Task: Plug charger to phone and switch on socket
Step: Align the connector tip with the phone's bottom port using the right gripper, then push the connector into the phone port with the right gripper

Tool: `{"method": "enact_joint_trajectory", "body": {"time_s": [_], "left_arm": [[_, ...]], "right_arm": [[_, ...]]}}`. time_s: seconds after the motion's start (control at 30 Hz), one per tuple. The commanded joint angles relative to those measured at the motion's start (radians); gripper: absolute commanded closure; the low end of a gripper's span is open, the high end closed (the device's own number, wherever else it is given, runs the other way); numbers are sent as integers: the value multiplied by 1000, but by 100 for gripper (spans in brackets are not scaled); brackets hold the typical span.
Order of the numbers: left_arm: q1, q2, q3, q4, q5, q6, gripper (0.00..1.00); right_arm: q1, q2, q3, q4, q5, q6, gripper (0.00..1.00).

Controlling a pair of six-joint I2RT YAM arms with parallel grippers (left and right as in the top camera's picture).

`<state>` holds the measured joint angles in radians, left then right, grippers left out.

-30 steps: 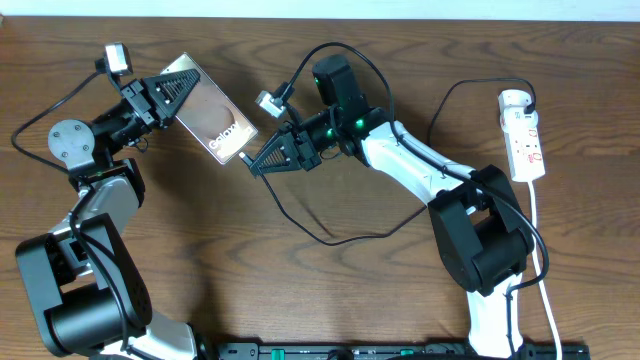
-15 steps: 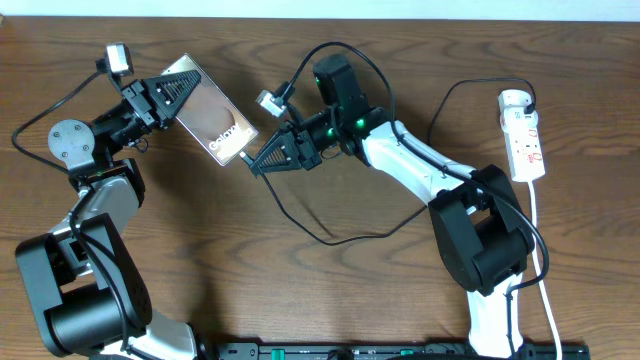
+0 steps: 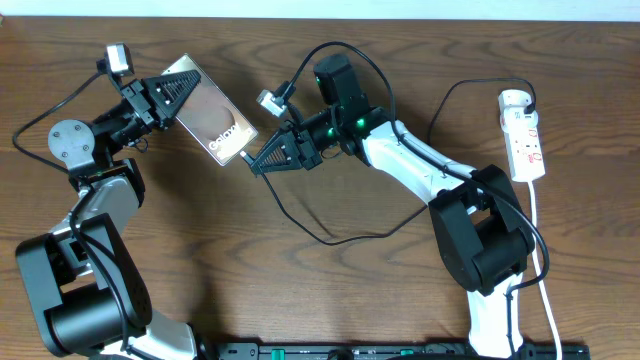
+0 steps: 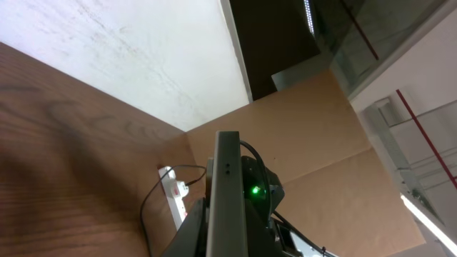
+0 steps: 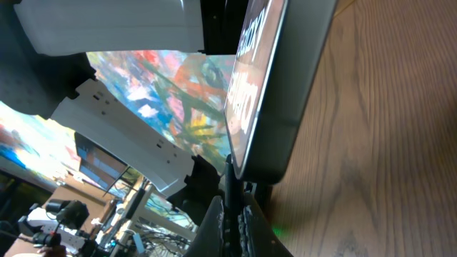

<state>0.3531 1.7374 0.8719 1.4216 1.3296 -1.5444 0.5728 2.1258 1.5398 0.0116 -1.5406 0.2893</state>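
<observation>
My left gripper (image 3: 175, 88) was clamped on the phone (image 3: 215, 120) at its far end. In the left wrist view the phone's edge hid my fingers. My right gripper (image 3: 256, 165) pinched the charger (image 5: 229, 184) just behind its tip, which met the phone's near end. I couldn't tell whether it was seated. The socket (image 3: 524, 135) lay far right, well apart from the left arm, its switches too small to read.

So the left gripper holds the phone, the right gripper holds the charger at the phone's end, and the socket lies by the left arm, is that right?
Not quite: the socket lies by the right arm, as the overhead view shows. The rest stands: the left gripper holds the phone, and the right gripper holds the charger at the phone's end.
</observation>
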Motion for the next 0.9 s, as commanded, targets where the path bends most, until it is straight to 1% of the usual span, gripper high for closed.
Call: {"method": "enact_joint_trajectory", "body": {"time_s": [0.0,0.87], "left_arm": [[-1,-6,4,18,-12,-9,93],[-1,-5,4,39,10,-2,93]], "right_arm": [[-4,-26,13,0,-22,9,99],[-16,-26,13,0,-21,14,99]]}}
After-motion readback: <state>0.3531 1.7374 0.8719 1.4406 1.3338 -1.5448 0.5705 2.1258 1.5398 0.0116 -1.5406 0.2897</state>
